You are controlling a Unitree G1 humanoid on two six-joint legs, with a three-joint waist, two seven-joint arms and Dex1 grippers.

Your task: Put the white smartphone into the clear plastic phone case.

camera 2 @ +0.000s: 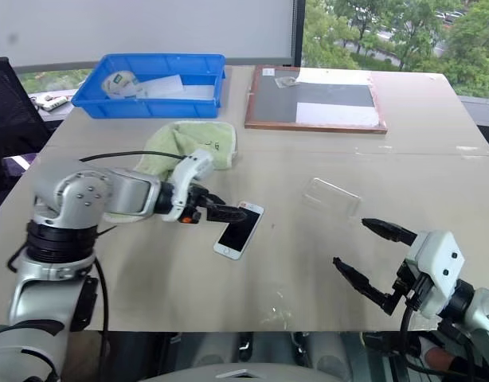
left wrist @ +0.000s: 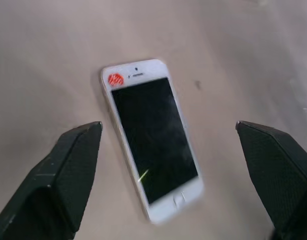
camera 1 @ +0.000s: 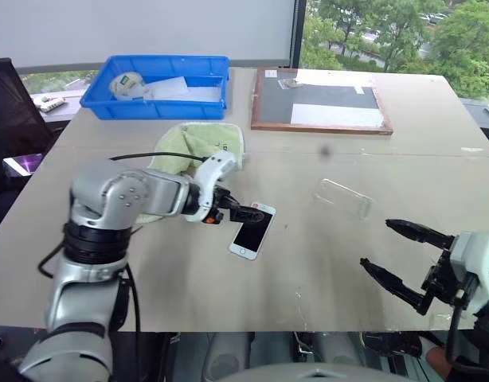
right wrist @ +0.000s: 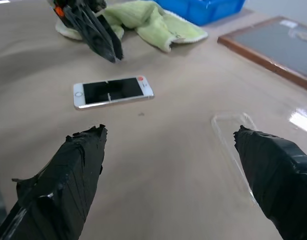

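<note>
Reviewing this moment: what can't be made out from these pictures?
- White smartphone: in the eye views the left gripper overlaps its top end, so touching or just above is unclear.
- Clear plastic phone case: nearly see-through; which face is up is unreadable; in the right wrist view a finger hides its near end.
- Blue bin: contents too small to name.

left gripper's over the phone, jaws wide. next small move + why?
Probably lower the left gripper so its open fingers straddle the white smartphone, then close. The phone lies flat, screen up, between the fingers and not yet gripped; the clear plastic phone case sits empty to its right, near the open right gripper.
</note>
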